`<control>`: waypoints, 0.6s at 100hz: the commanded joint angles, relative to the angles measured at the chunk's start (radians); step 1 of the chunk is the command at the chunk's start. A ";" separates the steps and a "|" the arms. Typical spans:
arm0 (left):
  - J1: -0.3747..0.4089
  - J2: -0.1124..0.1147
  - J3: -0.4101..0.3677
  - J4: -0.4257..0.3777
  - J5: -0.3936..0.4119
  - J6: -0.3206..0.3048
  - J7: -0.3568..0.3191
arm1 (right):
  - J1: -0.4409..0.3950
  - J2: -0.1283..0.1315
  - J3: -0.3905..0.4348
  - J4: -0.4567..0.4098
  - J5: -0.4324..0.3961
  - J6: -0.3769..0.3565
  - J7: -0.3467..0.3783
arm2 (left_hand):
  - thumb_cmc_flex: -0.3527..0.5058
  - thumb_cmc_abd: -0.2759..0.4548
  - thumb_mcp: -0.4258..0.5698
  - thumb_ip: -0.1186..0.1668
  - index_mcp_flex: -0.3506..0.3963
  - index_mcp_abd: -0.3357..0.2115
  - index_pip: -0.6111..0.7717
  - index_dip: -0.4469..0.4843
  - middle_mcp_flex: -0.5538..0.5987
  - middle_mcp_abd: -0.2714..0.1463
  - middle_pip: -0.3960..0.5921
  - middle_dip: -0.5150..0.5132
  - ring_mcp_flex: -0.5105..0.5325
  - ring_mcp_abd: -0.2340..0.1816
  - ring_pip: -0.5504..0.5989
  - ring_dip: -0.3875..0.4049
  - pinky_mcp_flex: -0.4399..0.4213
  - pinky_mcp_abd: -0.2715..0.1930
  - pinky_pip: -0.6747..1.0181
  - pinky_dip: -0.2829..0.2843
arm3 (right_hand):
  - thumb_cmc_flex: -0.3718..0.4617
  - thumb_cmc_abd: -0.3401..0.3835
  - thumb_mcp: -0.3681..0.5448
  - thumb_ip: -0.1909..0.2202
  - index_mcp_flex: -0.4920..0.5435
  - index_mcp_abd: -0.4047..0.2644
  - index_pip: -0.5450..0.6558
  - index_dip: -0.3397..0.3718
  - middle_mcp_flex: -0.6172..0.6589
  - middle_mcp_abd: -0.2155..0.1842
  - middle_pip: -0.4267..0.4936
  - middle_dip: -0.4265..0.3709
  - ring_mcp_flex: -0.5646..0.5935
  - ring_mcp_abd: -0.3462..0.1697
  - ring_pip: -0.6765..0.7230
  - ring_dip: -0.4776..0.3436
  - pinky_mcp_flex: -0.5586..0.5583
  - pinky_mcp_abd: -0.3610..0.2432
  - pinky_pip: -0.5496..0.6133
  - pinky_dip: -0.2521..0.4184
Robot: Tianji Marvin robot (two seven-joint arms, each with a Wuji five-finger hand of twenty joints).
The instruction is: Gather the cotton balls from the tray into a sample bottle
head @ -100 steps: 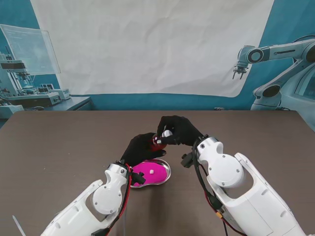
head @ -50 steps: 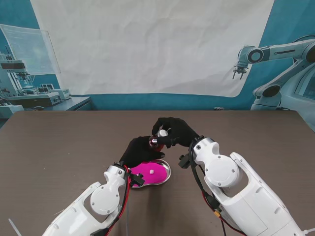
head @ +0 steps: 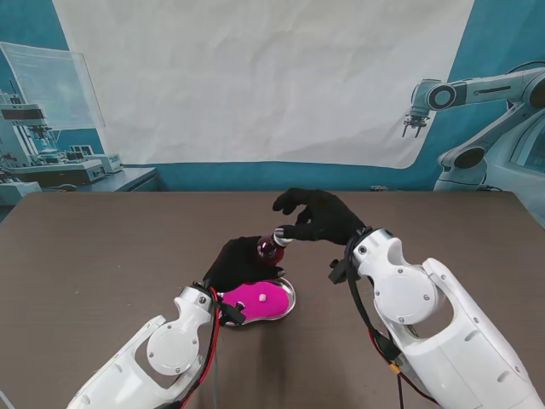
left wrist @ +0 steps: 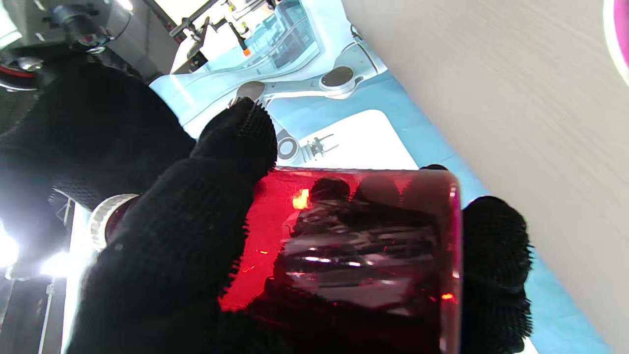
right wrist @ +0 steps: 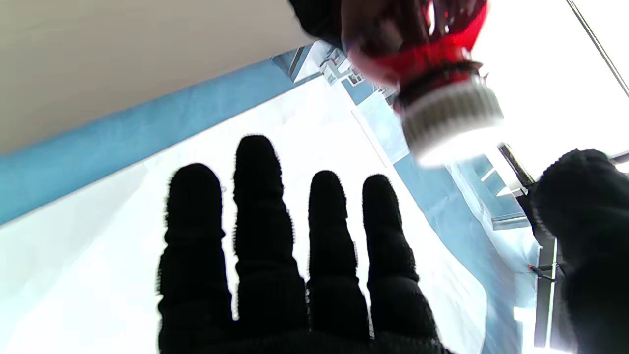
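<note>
Red sample bottle [head: 269,248] is clamped in the left hand [head: 240,264], its white cap [right wrist: 449,122] tilted toward the spread, empty right hand [head: 319,216] just beside it.

There are two hands in black gloves, the left hand [head: 240,262] and the right hand [head: 320,216]. There is one red bottle [head: 270,248], and it has one white cap [right wrist: 449,120]. There is one shiny tray [head: 287,307] with a pink inside. One small white cotton ball [head: 263,296] sits in the tray. There is one brown table [head: 102,247].
</note>
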 commanded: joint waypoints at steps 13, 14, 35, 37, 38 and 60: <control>0.014 0.015 -0.024 -0.012 0.005 0.001 -0.042 | -0.011 0.031 0.026 -0.049 -0.172 -0.056 0.038 | 0.286 0.453 0.356 0.009 0.145 -0.146 0.351 0.022 0.090 -0.046 0.070 0.048 0.075 0.021 0.192 0.069 -0.029 -0.113 0.165 0.071 | -0.031 -0.047 0.019 0.031 0.148 -0.066 0.025 0.028 0.118 -0.032 0.065 0.082 0.144 -0.037 0.142 0.070 0.117 0.006 0.131 0.021; 0.015 0.016 -0.025 -0.013 0.005 0.000 -0.046 | -0.012 0.032 0.027 -0.050 -0.177 -0.058 0.041 | 0.286 0.454 0.355 0.009 0.145 -0.146 0.352 0.023 0.090 -0.046 0.070 0.048 0.075 0.020 0.193 0.069 -0.029 -0.113 0.165 0.072 | -0.031 -0.049 0.021 0.031 0.153 -0.069 0.024 0.029 0.123 -0.034 0.068 0.087 0.149 -0.038 0.148 0.073 0.122 0.005 0.134 0.021; 0.026 0.035 -0.052 -0.041 0.014 -0.010 -0.100 | -0.021 0.034 0.012 -0.059 -0.253 -0.092 0.015 | 0.285 0.455 0.354 0.011 0.142 -0.151 0.355 0.022 0.089 -0.051 0.070 0.051 0.076 0.016 0.195 0.071 -0.030 -0.113 0.163 0.074 | -0.018 -0.146 0.107 0.016 0.247 -0.076 0.002 0.039 0.187 -0.049 0.152 0.192 0.231 -0.087 0.324 0.159 0.193 -0.011 0.225 0.045; 0.027 0.036 -0.054 -0.043 0.014 -0.011 -0.103 | -0.022 0.033 0.008 -0.059 -0.256 -0.092 0.009 | 0.285 0.455 0.354 0.011 0.142 -0.151 0.354 0.022 0.090 -0.051 0.070 0.051 0.075 0.016 0.195 0.070 -0.030 -0.113 0.162 0.074 | -0.020 -0.153 0.114 0.014 0.254 -0.076 0.000 0.039 0.188 -0.049 0.151 0.195 0.237 -0.087 0.333 0.162 0.197 -0.010 0.230 0.047; 0.027 0.037 -0.055 -0.043 0.014 -0.011 -0.104 | -0.023 0.032 0.007 -0.059 -0.258 -0.091 0.006 | 0.285 0.455 0.354 0.011 0.142 -0.151 0.354 0.022 0.090 -0.051 0.070 0.051 0.075 0.016 0.195 0.070 -0.030 -0.113 0.162 0.074 | -0.021 -0.155 0.114 0.014 0.255 -0.077 0.000 0.039 0.189 -0.049 0.151 0.196 0.238 -0.087 0.335 0.163 0.199 -0.010 0.232 0.047; 0.034 0.042 -0.065 -0.051 0.016 -0.016 -0.119 | -0.025 0.021 -0.032 -0.052 -0.327 -0.093 -0.086 | 0.284 0.454 0.354 0.012 0.143 -0.153 0.354 0.019 0.092 -0.051 0.069 0.051 0.076 0.015 0.194 0.070 -0.031 -0.114 0.160 0.075 | -0.023 -0.218 0.159 0.004 0.357 -0.061 0.010 0.041 0.266 -0.055 0.147 0.202 0.305 -0.108 0.389 0.175 0.261 -0.007 0.280 0.057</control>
